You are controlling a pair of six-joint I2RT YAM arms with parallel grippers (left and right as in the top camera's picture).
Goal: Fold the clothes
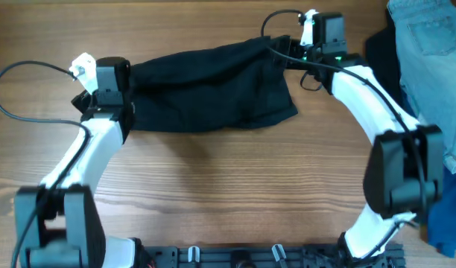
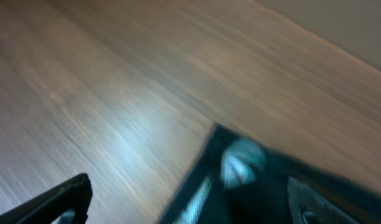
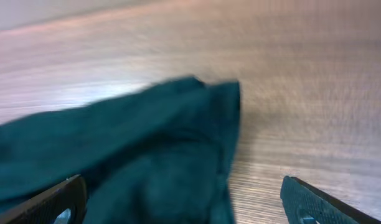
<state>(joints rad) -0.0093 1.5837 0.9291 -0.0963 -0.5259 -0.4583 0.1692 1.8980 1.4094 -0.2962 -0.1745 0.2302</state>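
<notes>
We count one pair of black shorts [image 1: 213, 85], lying spread on the far half of the desk [image 1: 228, 186]. The left fingers [image 2: 53, 202] and right fingers [image 3: 315, 199] are both released and stand wide apart, with cloth between each pair. One pair of jeans [image 1: 429, 52] and one blue garment [image 1: 445, 219] lie at the right edge.

No readable text, label or number shows anywhere.

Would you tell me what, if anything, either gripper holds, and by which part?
Nothing appears held: the left gripper and the right gripper both stand wide open, at opposite ends of the black shorts.
</notes>
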